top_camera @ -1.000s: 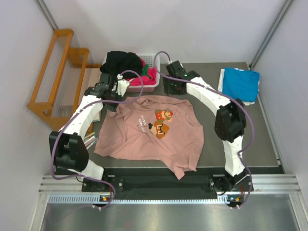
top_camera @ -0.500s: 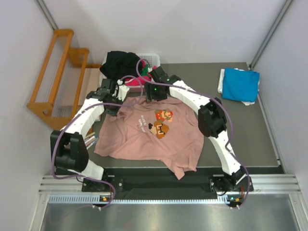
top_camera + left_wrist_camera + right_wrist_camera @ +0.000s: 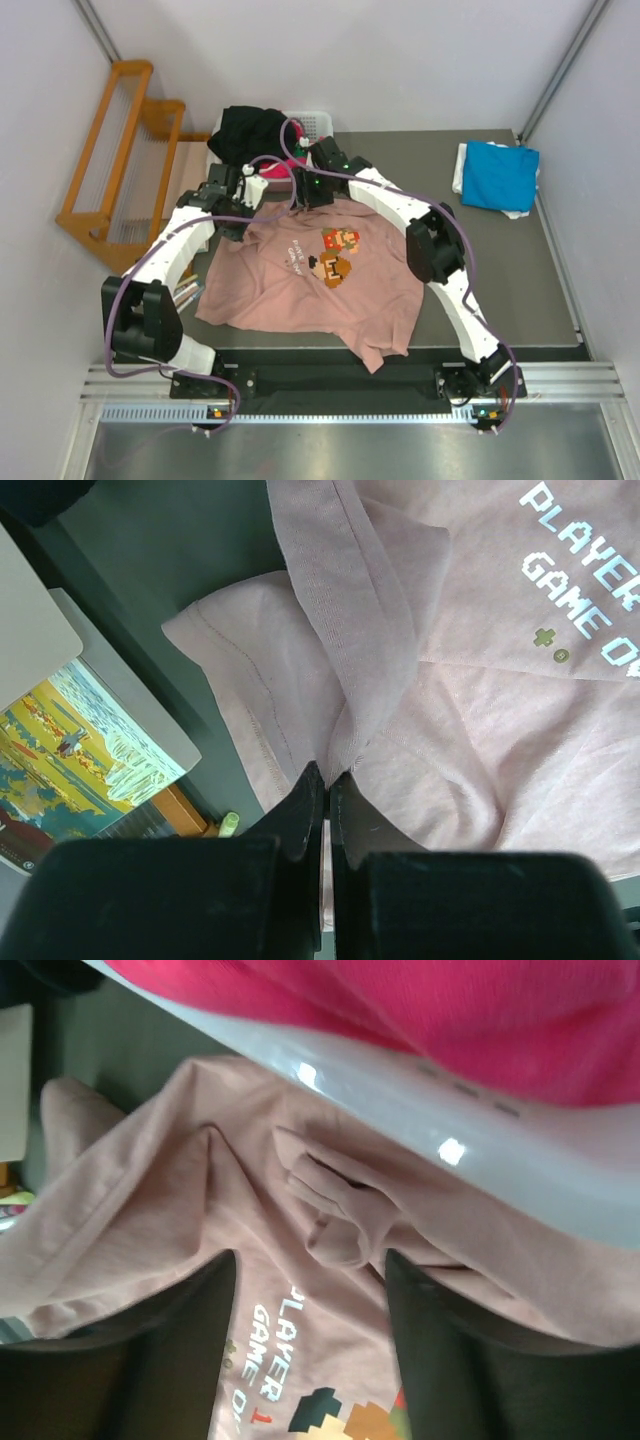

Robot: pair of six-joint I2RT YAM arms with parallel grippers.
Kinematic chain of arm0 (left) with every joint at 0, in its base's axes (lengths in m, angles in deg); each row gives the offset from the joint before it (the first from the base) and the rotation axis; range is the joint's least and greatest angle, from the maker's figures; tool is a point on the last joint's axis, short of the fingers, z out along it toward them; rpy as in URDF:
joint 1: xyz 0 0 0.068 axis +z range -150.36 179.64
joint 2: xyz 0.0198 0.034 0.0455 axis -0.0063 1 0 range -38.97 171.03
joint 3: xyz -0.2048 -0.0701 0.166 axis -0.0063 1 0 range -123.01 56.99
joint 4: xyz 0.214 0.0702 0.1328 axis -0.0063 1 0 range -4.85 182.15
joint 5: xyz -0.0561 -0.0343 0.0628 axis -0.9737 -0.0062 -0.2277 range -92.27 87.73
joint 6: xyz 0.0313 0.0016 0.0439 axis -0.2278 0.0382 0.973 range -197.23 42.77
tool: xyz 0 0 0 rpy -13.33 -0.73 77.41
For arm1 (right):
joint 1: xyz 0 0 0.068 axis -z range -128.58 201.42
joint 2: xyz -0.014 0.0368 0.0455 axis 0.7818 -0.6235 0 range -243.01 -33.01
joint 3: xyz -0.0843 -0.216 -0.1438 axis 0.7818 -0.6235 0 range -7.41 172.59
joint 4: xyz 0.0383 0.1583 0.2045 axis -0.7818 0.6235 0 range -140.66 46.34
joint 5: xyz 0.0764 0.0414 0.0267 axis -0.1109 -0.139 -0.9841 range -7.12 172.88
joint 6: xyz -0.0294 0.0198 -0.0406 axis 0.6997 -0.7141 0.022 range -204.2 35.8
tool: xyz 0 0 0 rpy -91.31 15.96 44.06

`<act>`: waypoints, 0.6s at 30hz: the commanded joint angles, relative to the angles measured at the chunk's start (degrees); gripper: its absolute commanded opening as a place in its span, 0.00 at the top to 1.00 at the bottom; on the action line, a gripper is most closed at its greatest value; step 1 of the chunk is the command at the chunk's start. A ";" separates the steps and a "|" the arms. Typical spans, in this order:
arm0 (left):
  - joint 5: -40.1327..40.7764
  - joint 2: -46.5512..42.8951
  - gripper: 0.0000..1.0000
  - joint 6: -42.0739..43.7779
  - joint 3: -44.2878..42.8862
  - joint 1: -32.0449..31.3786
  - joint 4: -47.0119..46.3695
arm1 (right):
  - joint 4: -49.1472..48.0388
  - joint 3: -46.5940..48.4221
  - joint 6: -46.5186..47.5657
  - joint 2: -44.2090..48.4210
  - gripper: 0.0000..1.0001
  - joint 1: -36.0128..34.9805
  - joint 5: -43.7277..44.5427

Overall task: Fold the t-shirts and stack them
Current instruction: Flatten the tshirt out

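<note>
One pink shirt lies print-up on the counter, collar toward the right, a sleeve drooping over the near edge. The left tool pinches a fold near the bottom hem. The right tool straddles bunched cloth at the shirt's side, fingers apart.

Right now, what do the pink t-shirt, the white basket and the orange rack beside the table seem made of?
Pink t-shirt: soft matte knit cloth, probably cotton jersey; it folds into creases and shows stitched hems. Basket: glossy white plastic; highlights glint on its smooth rim. Rack: apparently varnished wood, orange-brown; grain too small to confirm.
</note>
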 commanded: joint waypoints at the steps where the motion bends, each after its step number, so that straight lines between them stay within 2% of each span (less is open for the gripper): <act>1: -1.09 -2.50 1.00 -0.70 0.99 -0.20 -1.14 | -4.45 2.73 -1.54 0.18 0.50 0.71 -1.62; 3: -0.83 -2.77 1.00 -0.62 1.16 -0.11 -1.32 | -4.63 2.81 -1.98 0.00 0.60 0.97 -1.71; 4: -0.48 -2.85 1.00 -0.53 1.16 -0.11 -1.32 | -4.28 2.73 -2.16 0.00 0.60 1.15 -2.06; 8: -0.30 -3.38 1.00 -0.26 0.99 -0.11 -1.05 | -3.67 1.59 -1.81 0.44 0.52 1.32 -1.80; 12: -0.13 -3.38 1.00 -0.18 1.25 -0.20 -1.14 | -4.02 -0.52 -1.72 1.76 0.40 1.59 -1.36; 18: 0.40 -3.73 1.00 -0.18 1.60 -0.11 -1.40 | -4.80 -2.11 -2.07 1.06 0.46 1.68 -1.53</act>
